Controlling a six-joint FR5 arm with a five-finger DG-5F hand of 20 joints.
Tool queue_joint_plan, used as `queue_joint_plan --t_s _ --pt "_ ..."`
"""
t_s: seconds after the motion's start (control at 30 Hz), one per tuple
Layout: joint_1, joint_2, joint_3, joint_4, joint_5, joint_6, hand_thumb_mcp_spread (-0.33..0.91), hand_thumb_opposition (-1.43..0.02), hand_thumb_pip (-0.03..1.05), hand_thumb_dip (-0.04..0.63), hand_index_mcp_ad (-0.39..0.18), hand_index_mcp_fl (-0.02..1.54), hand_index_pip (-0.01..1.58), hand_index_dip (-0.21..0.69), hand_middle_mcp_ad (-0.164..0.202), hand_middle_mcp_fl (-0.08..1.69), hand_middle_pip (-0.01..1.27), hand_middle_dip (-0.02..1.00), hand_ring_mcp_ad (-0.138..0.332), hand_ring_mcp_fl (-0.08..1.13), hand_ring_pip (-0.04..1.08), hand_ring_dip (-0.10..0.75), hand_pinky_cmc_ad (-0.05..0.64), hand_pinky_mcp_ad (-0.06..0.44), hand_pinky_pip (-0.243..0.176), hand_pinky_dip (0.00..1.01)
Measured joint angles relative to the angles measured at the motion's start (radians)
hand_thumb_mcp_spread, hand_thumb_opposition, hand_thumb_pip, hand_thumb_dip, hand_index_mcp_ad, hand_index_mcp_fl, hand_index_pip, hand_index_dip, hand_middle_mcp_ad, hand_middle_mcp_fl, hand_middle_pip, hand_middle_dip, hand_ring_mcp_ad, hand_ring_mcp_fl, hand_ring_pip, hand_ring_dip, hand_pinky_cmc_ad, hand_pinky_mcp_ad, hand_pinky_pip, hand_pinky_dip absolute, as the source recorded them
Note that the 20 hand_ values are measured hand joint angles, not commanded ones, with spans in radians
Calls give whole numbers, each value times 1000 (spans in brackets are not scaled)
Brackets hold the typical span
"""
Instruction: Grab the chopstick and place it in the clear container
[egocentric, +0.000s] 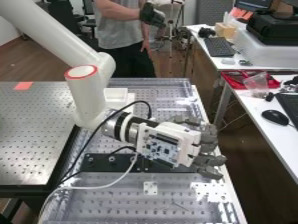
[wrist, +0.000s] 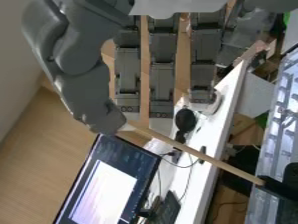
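Observation:
In the high view the hand (egocentric: 209, 142) is over the bench's right edge, fingers bent down at the knuckles. The wrist view shows the hand (wrist: 162, 75) with its fingers bent and its thumb stretched out at one side. A thin wooden chopstick (wrist: 203, 156) slants past beyond the fingertips. One end is close by the thumb's tip; whether they touch I cannot tell. Its other end meets a black piece (wrist: 278, 187). A pale box (egocentric: 116, 94) stands at the bench's far part in the high view; I cannot tell if this is the clear container.
Under the hand, the perforated bench (egocentric: 169, 190) carries a black mounting bar (egocentric: 110, 162). A white side table (egocentric: 256, 107) with a mouse (egocentric: 275, 117) and a red tray (egocentric: 234, 79) stands to the right. Cables loop near the wrist. A monitor (wrist: 106, 182) shows beyond the hand.

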Motion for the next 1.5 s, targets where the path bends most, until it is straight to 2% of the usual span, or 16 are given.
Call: queue_joint_plan --t_s 0.47,0.83,1.4,1.43,1.5 --pt "3 -4 8 -10 -1 6 504 -819 710 339 -51 222 1370 28 82 539 881 642 195 506 87 499 260 157 -28 182" --pt "6 -8 14 -10 9 7 504 -815 716 339 -51 225 1358 28 82 541 881 642 192 511 84 499 271 157 -28 178" --pt "7 -10 17 -9 30 0 504 -815 684 339 -52 356 1368 24 80 625 881 642 194 539 99 499 281 155 -35 176" --pt "7 -10 18 -9 29 0 501 -819 682 339 -52 368 1368 24 80 620 881 642 194 557 101 499 278 159 -16 182" --pt "7 -11 19 -8 29 -2 520 -827 672 339 -51 375 1368 24 80 623 881 642 192 590 105 510 291 155 -17 182"
